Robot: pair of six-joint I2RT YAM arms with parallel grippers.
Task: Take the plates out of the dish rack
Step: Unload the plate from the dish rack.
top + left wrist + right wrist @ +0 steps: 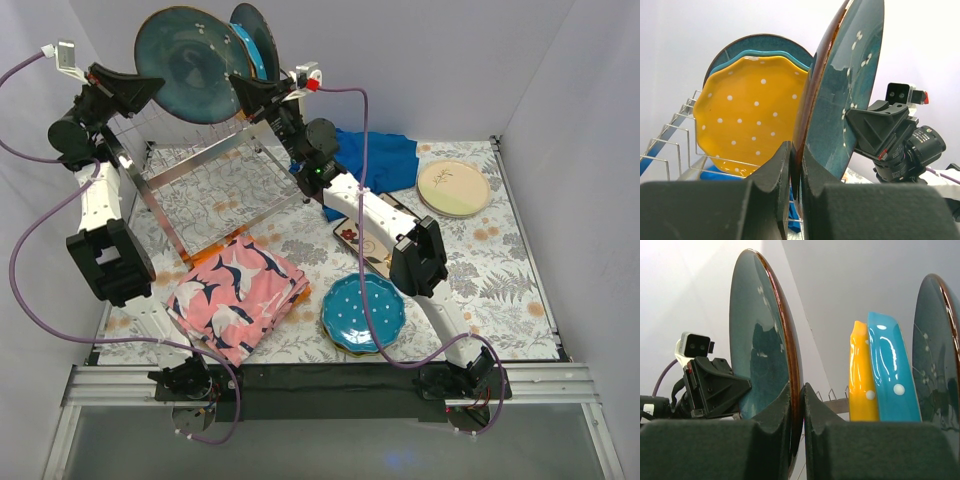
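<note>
L tool (795,150), R tool (797,387) pinch dk teal plate (190,60).

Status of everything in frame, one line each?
Held plate: upright, gripped on both sides
Left end effector: shut on held plate
Right end effector: shut on held plate
Orange plate: upright in rack
Blue plate: upright in rack
Teal plate: flat on table
Cream plate: flat on table
Pink cloth: folded

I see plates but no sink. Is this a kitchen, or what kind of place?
Probably a robot test booth, not a kitchen: plain white walls surround one table, and two robot arms are bolted at its edge near a dish rack.
</note>
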